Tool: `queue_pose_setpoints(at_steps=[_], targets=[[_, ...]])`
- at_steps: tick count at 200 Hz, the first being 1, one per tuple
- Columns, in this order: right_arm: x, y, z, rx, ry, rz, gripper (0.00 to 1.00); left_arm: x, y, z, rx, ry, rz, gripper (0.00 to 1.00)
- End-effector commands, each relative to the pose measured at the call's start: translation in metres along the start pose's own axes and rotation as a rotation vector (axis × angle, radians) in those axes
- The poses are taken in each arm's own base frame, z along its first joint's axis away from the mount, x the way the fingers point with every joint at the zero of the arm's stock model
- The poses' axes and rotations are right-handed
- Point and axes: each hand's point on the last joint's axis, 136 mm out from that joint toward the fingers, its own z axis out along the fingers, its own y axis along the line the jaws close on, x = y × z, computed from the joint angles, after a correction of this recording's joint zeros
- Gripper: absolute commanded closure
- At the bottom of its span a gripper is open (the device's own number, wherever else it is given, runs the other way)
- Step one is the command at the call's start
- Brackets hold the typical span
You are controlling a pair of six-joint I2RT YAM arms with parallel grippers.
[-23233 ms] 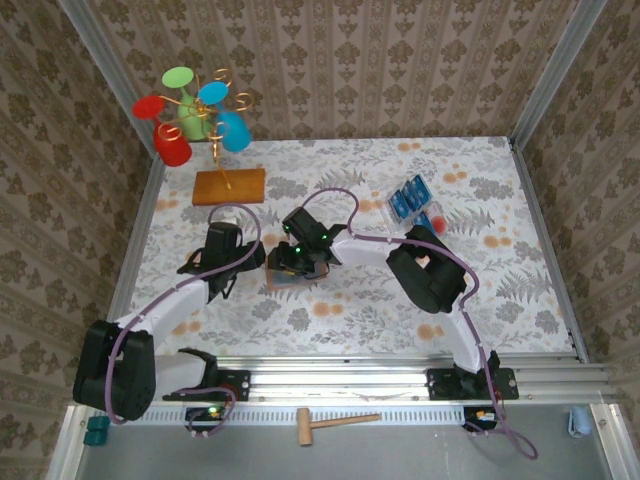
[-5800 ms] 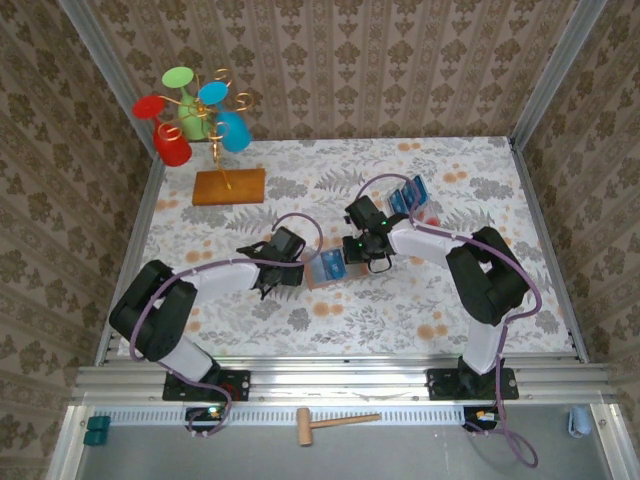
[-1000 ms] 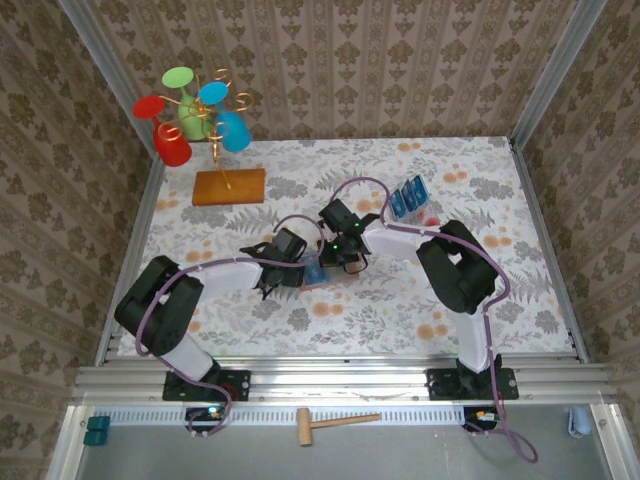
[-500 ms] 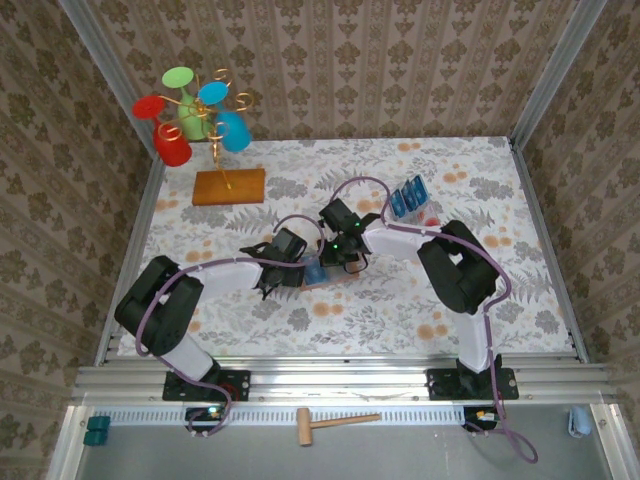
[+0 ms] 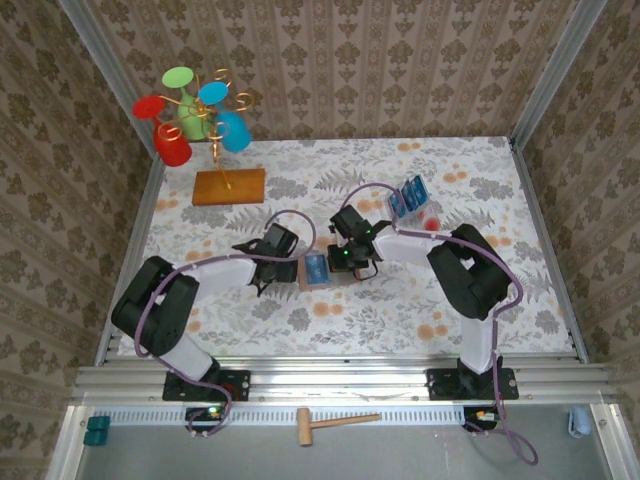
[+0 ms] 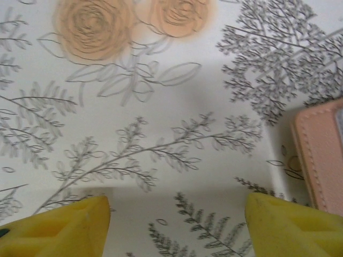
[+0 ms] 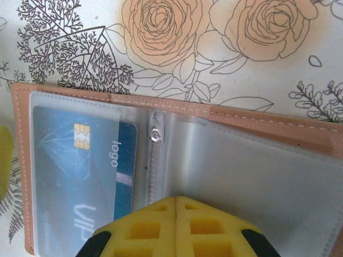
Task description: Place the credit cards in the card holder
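1. Nearest us, a hammer (image 5: 338, 424) lies on the rail (image 5: 400, 372), off the table.
2. Mid-table, the card holder (image 5: 317, 270) lies open, flanked by both grippers.
3. Left gripper (image 6: 177, 225) sits just left of it, fingers spread over bare tablecloth (image 6: 161, 107). Its wrist view catches the holder's brown edge at the right.
4. Right gripper (image 7: 177, 214), fingers pressed together and empty, is over the holder's clear sleeves. Its wrist view shows a blue card (image 7: 80, 171) tucked in the left sleeve. From above that is just a blue patch.
5. Farther right, more cards (image 5: 407, 197) stand in a tray (image 5: 425, 212), well apart from the holder.
6. Far left, a slab (image 5: 230, 186) carries coloured cups (image 5: 190, 110).
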Motion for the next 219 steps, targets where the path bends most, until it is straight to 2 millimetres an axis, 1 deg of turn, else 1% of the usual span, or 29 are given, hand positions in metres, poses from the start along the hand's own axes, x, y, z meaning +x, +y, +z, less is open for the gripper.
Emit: queue_pose_setpoints(at_steps=[1,18,58,81,99,127,182,219], targets=[[0.007,-0.005,-0.005,0.008,0.008,0.026,0.96,-0.003,0.004,-0.007,0.010,-0.009,0.004,0.31],[0.005,-0.001,-0.009,-0.005,0.000,0.026,0.96,-0.004,0.003,-0.007,0.013,-0.009,0.005,0.31],[-0.011,0.012,-0.027,-0.028,-0.042,0.011,0.96,-0.002,0.001,-0.006,0.024,-0.003,-0.001,0.31],[-0.016,0.018,-0.030,-0.037,-0.050,0.004,0.97,0.000,-0.001,-0.005,0.033,0.000,-0.002,0.31],[-0.016,0.020,-0.028,-0.042,-0.045,0.000,0.97,0.002,-0.005,-0.006,0.038,-0.001,0.002,0.31],[-0.011,0.022,-0.018,-0.048,-0.020,0.001,0.97,0.006,-0.011,-0.007,0.045,-0.001,0.011,0.31],[-0.003,0.024,0.000,-0.052,0.012,0.010,0.98,0.009,-0.013,-0.003,0.042,0.005,0.014,0.31],[0.000,0.025,0.007,-0.052,0.025,0.009,0.98,0.010,-0.014,-0.002,0.043,0.006,0.015,0.31]])
